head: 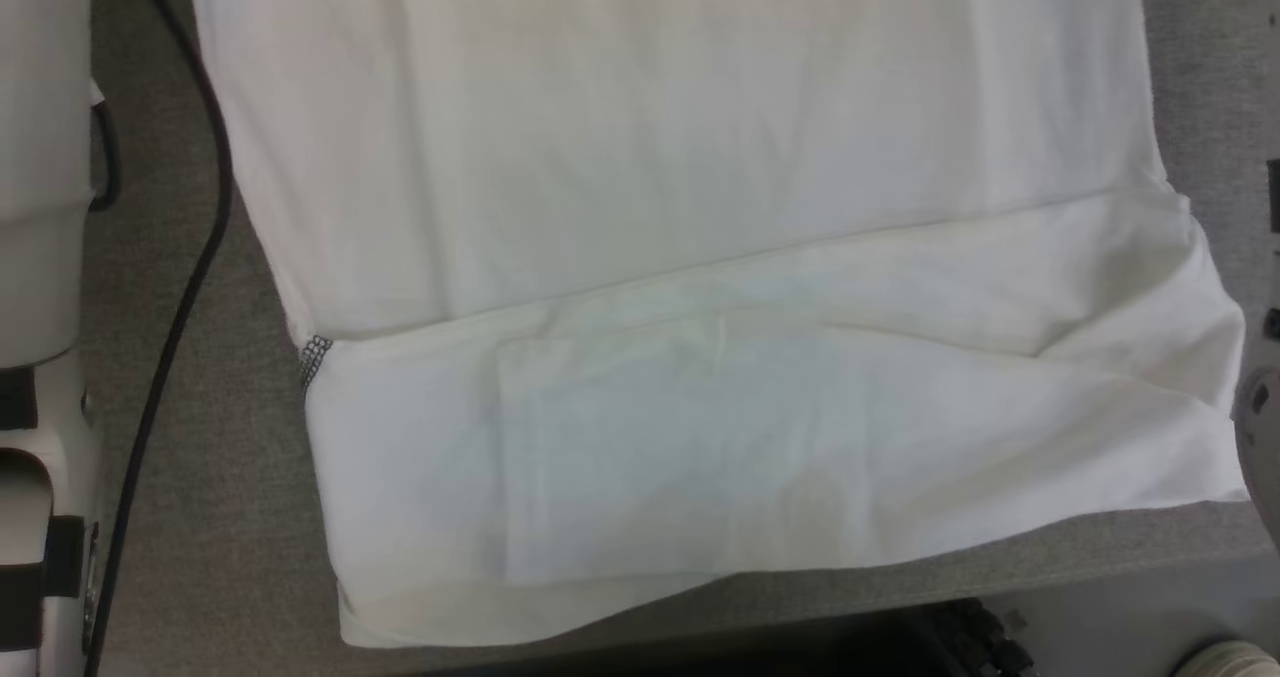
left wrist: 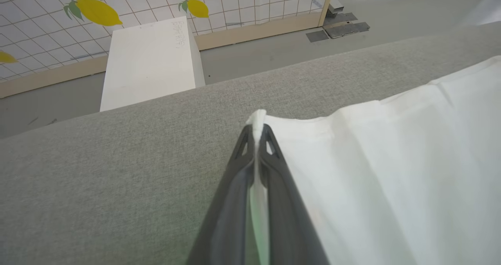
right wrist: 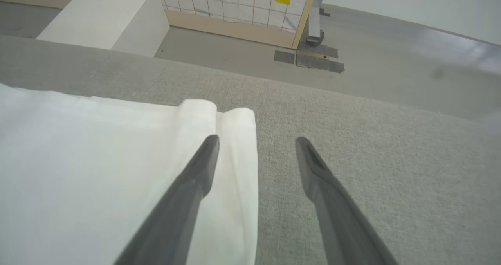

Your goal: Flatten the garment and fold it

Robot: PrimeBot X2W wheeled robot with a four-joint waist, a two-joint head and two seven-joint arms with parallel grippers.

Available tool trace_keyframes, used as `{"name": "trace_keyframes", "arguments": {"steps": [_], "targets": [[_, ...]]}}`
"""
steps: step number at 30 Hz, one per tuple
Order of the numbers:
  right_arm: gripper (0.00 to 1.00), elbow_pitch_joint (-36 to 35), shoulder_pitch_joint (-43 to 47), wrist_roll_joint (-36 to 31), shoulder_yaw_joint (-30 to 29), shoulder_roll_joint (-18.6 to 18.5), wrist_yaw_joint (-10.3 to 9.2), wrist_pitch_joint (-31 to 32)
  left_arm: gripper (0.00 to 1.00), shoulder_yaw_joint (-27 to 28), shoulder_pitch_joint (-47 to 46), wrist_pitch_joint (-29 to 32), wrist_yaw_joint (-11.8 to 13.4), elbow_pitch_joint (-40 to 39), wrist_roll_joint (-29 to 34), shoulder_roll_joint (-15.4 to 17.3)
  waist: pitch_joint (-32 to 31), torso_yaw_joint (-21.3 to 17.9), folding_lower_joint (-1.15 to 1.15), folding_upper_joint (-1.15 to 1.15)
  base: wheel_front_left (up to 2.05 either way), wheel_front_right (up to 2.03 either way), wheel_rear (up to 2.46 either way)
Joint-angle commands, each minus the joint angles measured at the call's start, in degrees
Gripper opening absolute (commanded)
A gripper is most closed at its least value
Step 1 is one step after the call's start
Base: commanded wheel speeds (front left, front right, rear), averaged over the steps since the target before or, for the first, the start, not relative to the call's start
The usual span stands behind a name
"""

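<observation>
Left gripper is clamped on a corner of the garment, cloth spreading to its right; right gripper gapes astride the other edge — seemingly not touching. Close it first — then lift both level.

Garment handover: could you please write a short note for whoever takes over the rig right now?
Left gripper: shut on a corner of the garment.
Right gripper: open and holding nothing. It straddles the garment's edge near a corner, one finger over cloth and one over the grey surface.
Garment: spread mostly flat on the grey surface, with a fold line crossing its near part.
Done: mostly flattened; left grip made.
Left: close the right gripper on its corner, then fold.
</observation>
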Motion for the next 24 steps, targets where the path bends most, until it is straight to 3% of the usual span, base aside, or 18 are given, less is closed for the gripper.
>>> {"name": "trace_keyframes", "arguments": {"steps": [1,9,10,11,12,13,14,15,19,24], "targets": [[1.0,1.2,-1.6,-1.5,-0.6,-0.1,-0.1,1.4,0.0,-0.2,-1.1,-1.2,-0.5,-0.1,0.0,-0.5,2.2,3.2,-0.01,0.0,0.0,0.0,0.0],[1.0,5.0,-5.9,-8.6,-5.4,0.3,-0.1,8.3,0.0,-1.3,-2.5,-4.8,-1.5,0.4,-0.4,-2.3,4.1,6.1,-0.01,0.0,0.0,0.0,0.0],[0.96,5.3,-6.0,-9.5,-5.7,0.4,-0.1,9.5,0.0,-1.4,-2.6,-5.2,-1.7,0.4,-0.4,-2.3,4.2,6.2,-0.01,0.0,0.0,0.0,0.0],[0.74,5.5,-6.0,-10.0,-6.0,0.5,-0.1,10.6,0.0,-1.6,-2.6,-5.4,-1.8,0.5,-0.4,-2.4,4.3,6.3,-0.01,0.0,0.0,0.0,0.0],[0.41,5.6,-6.0,-10.5,-6.2,0.5,-0.1,11.8,0.0,-1.8,-2.6,-5.6,-1.9,0.6,-0.4,-2.4,4.3,6.4,-0.01,0.0,0.0,0.0,0.0],[0.32,5.5,-6.0,-11.0,-6.3,0.5,-0.1,12.6,0.0,-2.0,-2.6,-5.8,-2.0,0.6,-0.4,-2.4,4.3,6.4,-0.01,0.0,0.0,0.0,0.0],[0.11,5.2,-5.9,-11.6,-6.5,0.5,-0.1,13.3,0.0,-2.2,-2.5,-5.9,-2.2,0.8,-0.4,-2.4,4.2,6.4,-0.01,0.0,0.0,0.0,0.0],[0.0,4.9,-5.7,-12.1,-6.6,0.5,-0.1,13.8,0.0,-2.4,-2.5,-6.0,-2.3,0.9,-0.3,-2.3,4.1,6.3,-0.01,0.0,0.0,0.0,0.0],[0.0,3.3,-4.4,-13.4,-7.3,0.8,-0.1,14.6,0.0,-2.6,-2.2,-6.5,-2.2,1.9,-0.2,-2.0,3.3,5.7,-0.01,0.0,0.0,0.0,0.0],[0.0,0.1,-2.5,-13.1,-5.2,0.5,-0.1,8.4,0.0,-2.8,-1.6,-8.6,-2.6,3.1,-0.3,-1.4,1.7,5.0,-0.01,0.0,0.0,0.0,0.0]]}}
